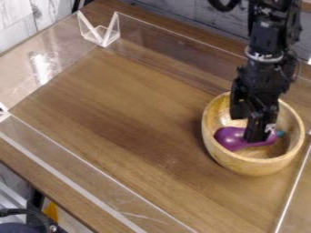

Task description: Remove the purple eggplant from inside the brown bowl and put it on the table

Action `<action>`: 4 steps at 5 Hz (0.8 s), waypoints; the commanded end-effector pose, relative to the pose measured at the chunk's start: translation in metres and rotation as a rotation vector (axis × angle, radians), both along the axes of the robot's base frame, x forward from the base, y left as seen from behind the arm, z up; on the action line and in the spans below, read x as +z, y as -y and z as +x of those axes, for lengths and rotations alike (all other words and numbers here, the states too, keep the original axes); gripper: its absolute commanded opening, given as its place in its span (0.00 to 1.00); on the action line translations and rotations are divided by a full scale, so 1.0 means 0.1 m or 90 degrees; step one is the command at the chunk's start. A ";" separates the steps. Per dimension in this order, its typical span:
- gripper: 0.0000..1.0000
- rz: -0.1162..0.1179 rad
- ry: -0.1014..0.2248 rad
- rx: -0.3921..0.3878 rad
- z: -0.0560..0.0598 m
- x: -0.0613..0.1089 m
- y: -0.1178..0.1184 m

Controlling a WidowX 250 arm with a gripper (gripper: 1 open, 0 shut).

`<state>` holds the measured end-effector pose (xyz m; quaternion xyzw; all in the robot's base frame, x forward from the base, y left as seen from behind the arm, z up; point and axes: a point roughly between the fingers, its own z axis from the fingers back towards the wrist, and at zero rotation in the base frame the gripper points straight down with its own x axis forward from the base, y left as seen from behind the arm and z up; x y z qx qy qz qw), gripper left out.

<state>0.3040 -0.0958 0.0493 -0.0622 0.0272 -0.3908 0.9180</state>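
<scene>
Camera view from above one corner of the table (122,100): the brown bowl (221,153) sits near the right edge, closer to the far side than the near one, with the purple eggplant (231,137) lying inside it across the bowl floor, its plump end at the left. Only 1 arm is in view. Its black gripper (256,136) points straight down into the bowl, and its jaws stand spread wide with nothing between them yet; the fingertips are low inside the rim, just over or beside the right part of the eggplant. Whether a finger already touches the fruit cannot be told from this angle.

The step in hand looks like the final descent before the grasp. To do it well, the fingers should straddle the plump body of the eggplant, 1 on each side across its narrow width, rather than along its length, since the glossy curved skin would likely squirt out of an end-on pinch. From this view the gripper seems slightly right of the eggplant's middle, so a small shift toward the bowl's left side may be wanted before closing. The tips should go low enough to pass the widest part, yet stop short of the wooden floor. Closing gently, then lifting straight up clear of the thick rim, would keep the bowl from being dragged. Plenty of bare tabletop lies to the left for setting it down.
</scene>
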 end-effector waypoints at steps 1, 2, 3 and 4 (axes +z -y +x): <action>1.00 -0.006 0.024 0.063 0.12 0.15 -0.02; 1.00 -0.003 0.019 0.123 0.20 0.17 -0.06; 1.00 0.001 0.012 0.133 0.23 0.14 -0.07; 1.00 0.005 0.004 0.141 0.24 0.11 -0.08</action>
